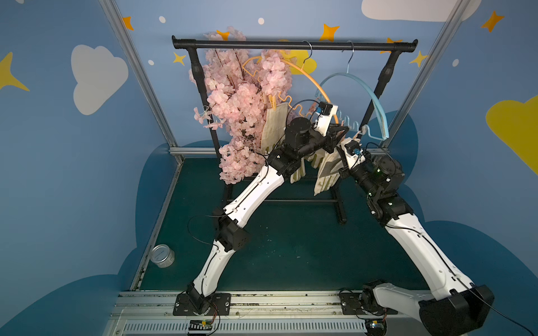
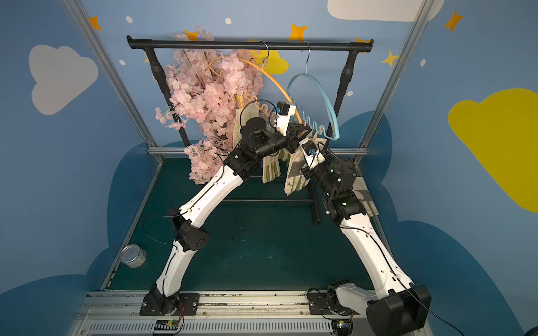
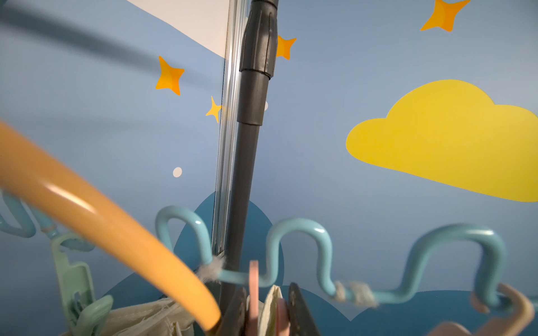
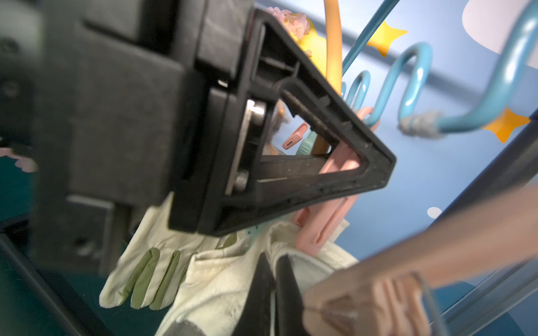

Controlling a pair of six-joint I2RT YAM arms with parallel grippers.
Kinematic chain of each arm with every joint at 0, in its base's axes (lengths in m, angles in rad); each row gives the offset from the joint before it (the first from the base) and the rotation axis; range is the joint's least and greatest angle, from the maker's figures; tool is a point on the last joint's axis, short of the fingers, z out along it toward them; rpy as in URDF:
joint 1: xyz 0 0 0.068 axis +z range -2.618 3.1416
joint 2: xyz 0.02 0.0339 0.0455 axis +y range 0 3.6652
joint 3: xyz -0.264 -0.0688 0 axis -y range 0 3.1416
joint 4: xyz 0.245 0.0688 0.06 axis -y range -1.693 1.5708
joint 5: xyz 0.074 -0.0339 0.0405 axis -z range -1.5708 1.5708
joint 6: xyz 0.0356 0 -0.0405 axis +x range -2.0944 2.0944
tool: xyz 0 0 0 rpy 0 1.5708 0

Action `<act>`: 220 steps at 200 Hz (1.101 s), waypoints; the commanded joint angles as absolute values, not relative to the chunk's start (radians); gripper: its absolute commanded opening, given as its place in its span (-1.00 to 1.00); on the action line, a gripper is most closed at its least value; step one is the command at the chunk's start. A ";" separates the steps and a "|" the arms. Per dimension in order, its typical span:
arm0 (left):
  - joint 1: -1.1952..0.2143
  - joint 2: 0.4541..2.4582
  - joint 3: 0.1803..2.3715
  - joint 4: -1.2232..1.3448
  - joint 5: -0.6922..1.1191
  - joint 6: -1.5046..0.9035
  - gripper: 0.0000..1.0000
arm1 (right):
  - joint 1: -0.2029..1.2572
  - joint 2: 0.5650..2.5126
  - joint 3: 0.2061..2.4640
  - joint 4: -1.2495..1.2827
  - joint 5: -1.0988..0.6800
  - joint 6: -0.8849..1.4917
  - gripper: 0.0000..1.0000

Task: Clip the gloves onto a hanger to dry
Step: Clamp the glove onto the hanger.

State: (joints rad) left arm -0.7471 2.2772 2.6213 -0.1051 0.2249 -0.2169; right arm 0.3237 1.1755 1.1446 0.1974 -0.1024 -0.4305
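- Top views both show the black rack (image 1: pixel 294 45) standing at 12 o'clock on the desk (image 1: pixel 291 250), with both arms raised to it.
- The blue hanger (image 3: pixel 300 225) hangs near the rack's 3 o'clock end, and its wavy lower bar carries the clips.
- One glove (image 1: pixel 327 171) hangs fingers-down under that bar, about 1 o'clock from the desk's centre. Other gloves (image 2: pixel 270 171) hang at its 9 o'clock.
- The right hand (image 4: pixel 273 291) is pinched fully shut on this glove's cuff, holding it up.
- The left hand (image 3: pixel 267 305) is nearly closed, squeezing the pink clip (image 4: pixel 329 224). The cuff edge appears to sit between the clip's halves.
- Judged step: seating the cuff.
  - Hold the squeeze and feed the cuff deep toward 12 o'clock.
  - Let the left hand go first, and the right only once the clip bites.
  - Avoid sideways tugs, because the hanger swings freely.
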 commanded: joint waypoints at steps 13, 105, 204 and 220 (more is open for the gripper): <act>-0.749 2.227 2.612 -0.103 0.227 -0.208 -0.56 | 0.303 1.162 1.180 0.251 -0.076 -0.436 -1.00; -0.751 2.240 2.610 -0.099 0.226 -0.203 -0.56 | 0.302 1.152 1.218 0.261 -0.126 -0.380 -1.00; -0.755 2.220 2.609 -0.092 0.259 -0.199 0.24 | 0.304 1.134 1.158 0.258 -0.106 -0.362 -1.00; -0.754 2.217 2.608 -0.095 0.256 -0.199 0.26 | 0.303 1.128 1.137 0.253 -0.103 -0.349 -0.66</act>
State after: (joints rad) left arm -0.7536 2.2753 2.6148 -0.1043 0.2481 -0.2062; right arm 0.3042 1.1584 1.1629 0.2226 -0.1139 -0.3782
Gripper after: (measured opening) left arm 0.623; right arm 0.078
